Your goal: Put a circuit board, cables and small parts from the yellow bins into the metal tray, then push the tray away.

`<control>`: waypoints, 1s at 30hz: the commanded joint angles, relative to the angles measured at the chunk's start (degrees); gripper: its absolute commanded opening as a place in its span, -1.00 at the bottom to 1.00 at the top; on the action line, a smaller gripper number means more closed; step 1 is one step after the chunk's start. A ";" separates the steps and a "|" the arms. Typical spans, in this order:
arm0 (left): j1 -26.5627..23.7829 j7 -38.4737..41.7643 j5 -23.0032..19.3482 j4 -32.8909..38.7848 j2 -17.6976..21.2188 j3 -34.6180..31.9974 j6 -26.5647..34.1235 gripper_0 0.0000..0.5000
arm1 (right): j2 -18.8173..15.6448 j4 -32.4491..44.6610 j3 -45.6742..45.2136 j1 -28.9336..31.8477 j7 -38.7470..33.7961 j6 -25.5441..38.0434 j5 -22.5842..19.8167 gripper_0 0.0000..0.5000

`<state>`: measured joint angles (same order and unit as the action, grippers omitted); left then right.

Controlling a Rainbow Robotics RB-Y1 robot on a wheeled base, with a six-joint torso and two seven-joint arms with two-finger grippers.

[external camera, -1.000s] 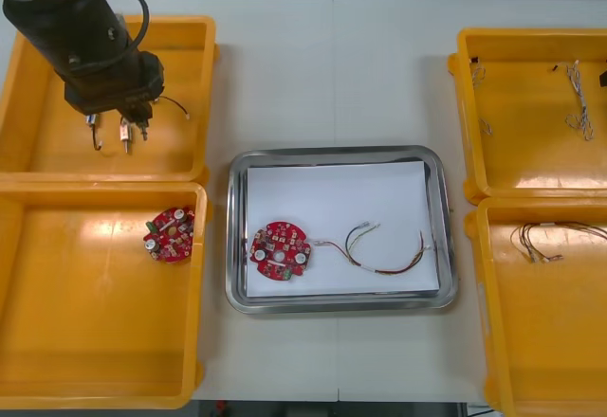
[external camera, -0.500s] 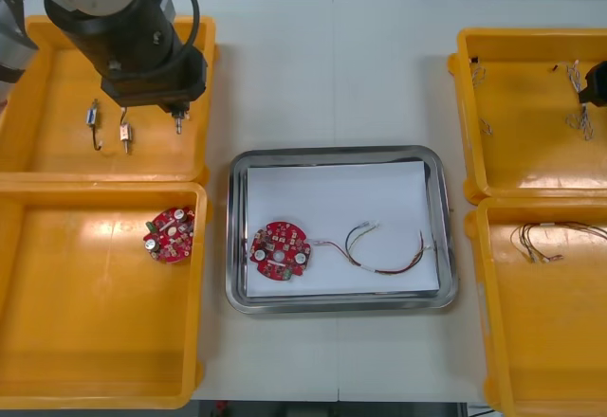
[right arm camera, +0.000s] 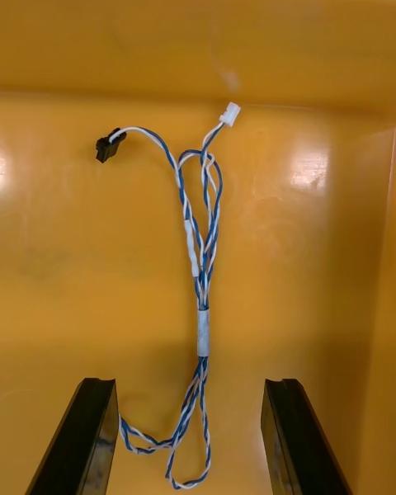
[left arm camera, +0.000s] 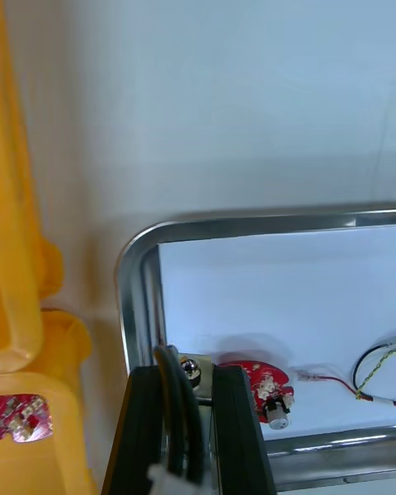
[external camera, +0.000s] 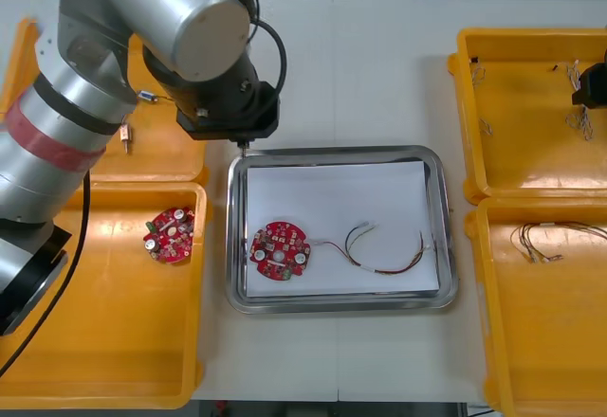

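Note:
My left gripper (external camera: 243, 144) hangs over the far left corner of the metal tray (external camera: 332, 153), shut on a small metal part (left arm camera: 191, 369) that shows between its fingers. Inside the tray, on its white lining, lie a round red circuit board (external camera: 279, 249) and a red and yellow cable (external camera: 379, 251). My right gripper (right arm camera: 189, 384) is open low in the far right yellow bin (external camera: 517, 166). A twisted blue and white cable (right arm camera: 202, 297) lies on the bin floor between its fingers and runs on past the tips.
Another circuit board (external camera: 170, 234) lies in the near left bin (external camera: 95, 341). A small metal part (external camera: 125, 134) stays in the far left bin. Thin cables (external camera: 550, 242) lie in the near right bin. Bare table surrounds the tray.
My left arm has swung right, out of the far left bin to the tray's corner, carrying the small metal part. My right gripper has come into the far right bin at the edge.

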<state>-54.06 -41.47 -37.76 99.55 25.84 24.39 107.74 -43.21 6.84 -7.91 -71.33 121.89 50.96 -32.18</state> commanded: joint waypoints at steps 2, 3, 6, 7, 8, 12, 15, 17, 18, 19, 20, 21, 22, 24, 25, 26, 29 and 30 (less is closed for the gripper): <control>1.32 6.22 0.67 1.09 -2.38 5.40 -3.59 -1.00 | 0.06 0.46 -1.14 1.37 1.68 -0.95 -0.34 1.00; 1.50 6.49 0.58 0.83 -2.47 6.46 -4.20 -1.00 | 0.06 0.37 -1.14 1.64 1.59 -0.95 -0.34 1.00; 1.94 7.10 0.41 0.12 -2.47 8.74 -5.96 -1.00 | 0.06 0.46 -1.14 2.34 1.33 -0.95 -0.69 1.00; 2.11 7.19 0.41 -0.05 -2.47 9.09 -6.23 -1.00 | 0.06 0.46 -1.05 2.43 1.33 -0.95 -0.87 1.00; 2.38 7.37 0.32 -0.49 -2.47 9.62 -6.67 -1.00 | 0.06 0.46 -1.14 2.69 1.33 -0.95 -1.39 1.00; 3.08 7.81 0.23 -2.51 -2.47 11.11 -8.78 -1.00 | 0.23 0.54 -1.14 3.83 1.59 -1.12 -3.59 1.00; 2.99 8.07 0.23 -5.06 -2.47 12.26 -10.71 -1.00 | 0.23 0.54 -1.14 4.36 1.68 -1.12 -3.94 1.00; 2.99 8.24 0.32 -6.56 -2.47 12.87 -12.38 -1.00 | 0.23 0.54 -1.14 4.62 1.68 -1.12 -4.47 1.00; 2.99 8.24 0.32 -7.61 -2.47 13.40 -13.52 -1.00 | 0.23 0.63 -1.14 4.98 1.68 -1.21 -4.64 1.00; 2.99 8.33 0.41 -8.40 -2.47 13.93 -14.58 -1.00 | 0.23 0.63 -1.14 5.24 1.68 -1.30 -5.08 1.00; 2.99 8.33 0.41 -8.75 -2.47 14.10 -15.10 -1.00 | 0.23 0.72 -1.05 5.33 1.68 -1.39 -5.17 1.00; 2.99 8.51 0.67 -9.46 -2.47 14.81 -15.89 -1.00 | 0.23 0.72 -1.05 5.50 1.86 -1.56 -5.44 1.00; 2.99 8.51 0.85 -9.81 -2.47 15.16 -16.60 -1.00 | 0.23 0.72 -1.05 5.50 1.86 -1.56 -5.35 0.73; 3.08 8.60 0.85 -10.25 -2.29 15.77 -17.21 -1.00 | 0.23 0.81 -1.14 5.50 1.86 -1.56 -5.35 0.11; 3.08 8.68 0.85 -10.25 -2.29 16.12 -17.21 -1.00 | 0.23 0.72 -1.14 5.50 1.77 -1.56 -5.35 -0.47; 3.17 8.77 0.85 -10.25 -2.29 16.30 -17.21 -1.00 | 0.23 0.72 -1.05 5.50 1.68 -1.56 -5.35 -0.78; 3.52 9.04 1.02 -10.25 -2.29 16.83 -17.30 -1.00 | 0.23 0.81 -1.14 5.50 1.86 -1.56 -5.61 -1.00; 3.70 9.04 1.02 -10.25 -2.20 16.91 -17.56 -1.00 | 0.23 0.98 -1.14 5.50 1.68 -1.21 -5.61 -1.00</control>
<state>-51.21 -36.41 -37.43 88.77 24.61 40.38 91.09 -43.06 6.88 -7.92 -66.47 121.89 49.92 -37.33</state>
